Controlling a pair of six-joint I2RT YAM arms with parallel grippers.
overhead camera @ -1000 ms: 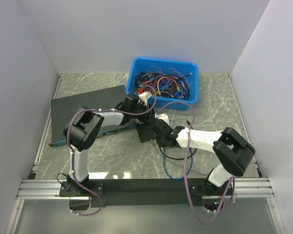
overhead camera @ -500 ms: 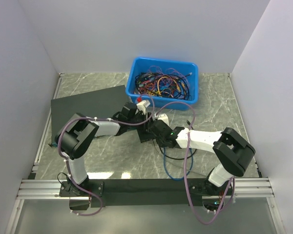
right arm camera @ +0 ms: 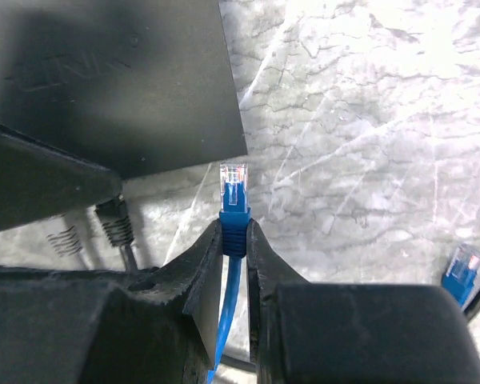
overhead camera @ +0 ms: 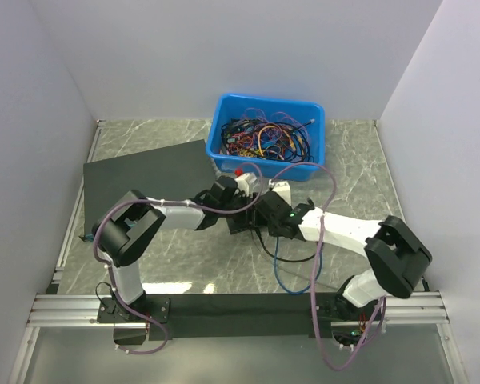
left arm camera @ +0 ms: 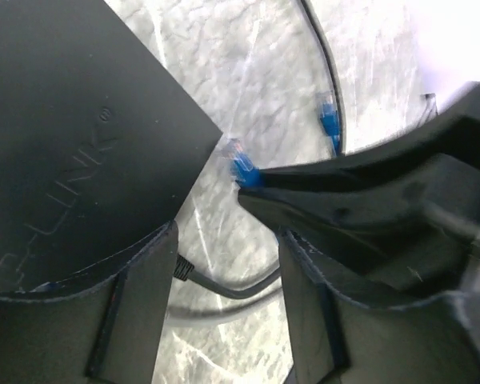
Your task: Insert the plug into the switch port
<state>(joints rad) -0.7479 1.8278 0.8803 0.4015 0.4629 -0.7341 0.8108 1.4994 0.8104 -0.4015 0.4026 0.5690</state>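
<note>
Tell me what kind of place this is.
Probably a robotics lab cell: white panels wall in a marble-patterned table, a left arm and right arm are bolted at its near edge, and a blue bin holds tangled cables.

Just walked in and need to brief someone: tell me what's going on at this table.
The right gripper pinches the plug by its blue boot, clear tip pointing forward. The plug sits just off a corner of the small black switch, not yet inserted. The left gripper is open beside the switch, with only table and a thin black cable between its jaws.
</note>
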